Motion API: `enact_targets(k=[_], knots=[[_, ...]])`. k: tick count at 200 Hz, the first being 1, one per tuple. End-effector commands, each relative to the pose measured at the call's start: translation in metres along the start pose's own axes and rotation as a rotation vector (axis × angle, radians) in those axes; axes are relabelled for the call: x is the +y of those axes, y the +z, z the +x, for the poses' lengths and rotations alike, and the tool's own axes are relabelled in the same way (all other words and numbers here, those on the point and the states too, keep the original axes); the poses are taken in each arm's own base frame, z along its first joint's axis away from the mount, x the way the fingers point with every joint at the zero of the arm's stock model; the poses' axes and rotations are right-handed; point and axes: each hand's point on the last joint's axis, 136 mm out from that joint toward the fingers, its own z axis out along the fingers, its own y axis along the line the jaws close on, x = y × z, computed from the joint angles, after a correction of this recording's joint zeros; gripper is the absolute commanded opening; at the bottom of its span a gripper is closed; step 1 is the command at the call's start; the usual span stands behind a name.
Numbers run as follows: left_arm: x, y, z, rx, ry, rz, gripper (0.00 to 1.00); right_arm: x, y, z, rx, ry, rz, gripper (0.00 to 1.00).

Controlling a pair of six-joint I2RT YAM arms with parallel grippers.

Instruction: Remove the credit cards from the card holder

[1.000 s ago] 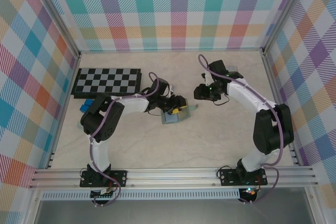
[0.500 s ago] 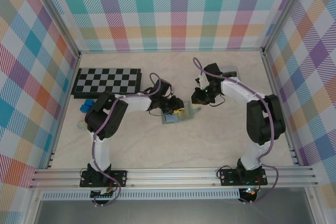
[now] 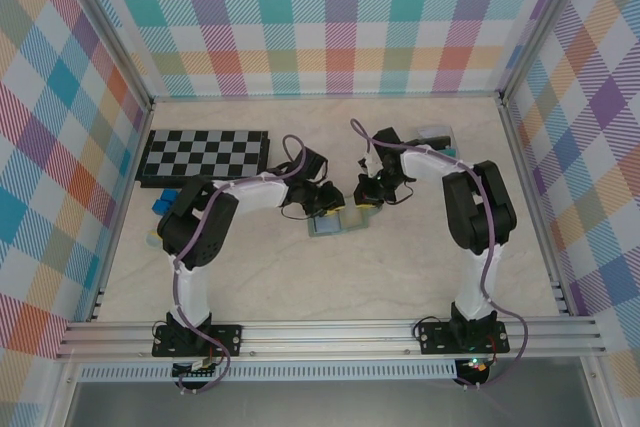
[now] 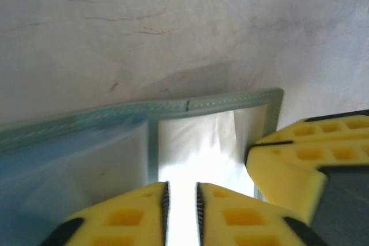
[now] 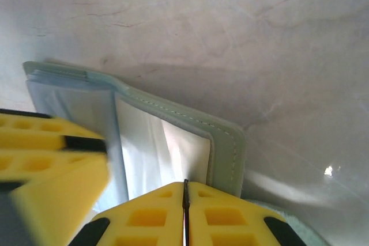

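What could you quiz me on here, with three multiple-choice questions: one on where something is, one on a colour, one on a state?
1. Where does the flat black-and-white checkered board lie?
A far left; B near right; C dead centre.
2. What colour is the stitched rim of the small bifold wallet?
A red; B sage green; C black.
3. How is that wallet?
A folded shut; B lying open; C standing on edge.

Answers:
1 A: the top view shows it at the far left.
2 B: both wrist views show a pale green edge.
3 B: its inside faces up in both wrist views.
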Motion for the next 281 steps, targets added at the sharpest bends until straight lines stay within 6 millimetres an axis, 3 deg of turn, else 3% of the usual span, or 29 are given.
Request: enact_targets(k=[1,46,122,229,281], knots=[[-0.005,-0.038,-0.003,-0.068,0.067,-0.094,0.3,0.0,0.001,-0.006,-0.002,-0.008,0.006,0.11],[0.026,-0.055,0.0,-0.092,0.062,-0.204,0.4,-0.009,0.011,-0.006,0.009,0.006,0.031,0.14],[0.042,-0.033,0.014,-0.032,0.01,-0.186,0.49,-0.019,0.02,-0.003,0.031,0.023,0.059,0.13],[0.044,-0.017,0.016,0.005,-0.031,-0.167,0.49,-0.023,0.023,0.0,0.045,0.018,0.088,0.13],[0.028,-0.013,0.017,0.027,-0.026,-0.085,0.48,-0.025,0.026,0.002,0.058,0.014,0.096,0.13]])
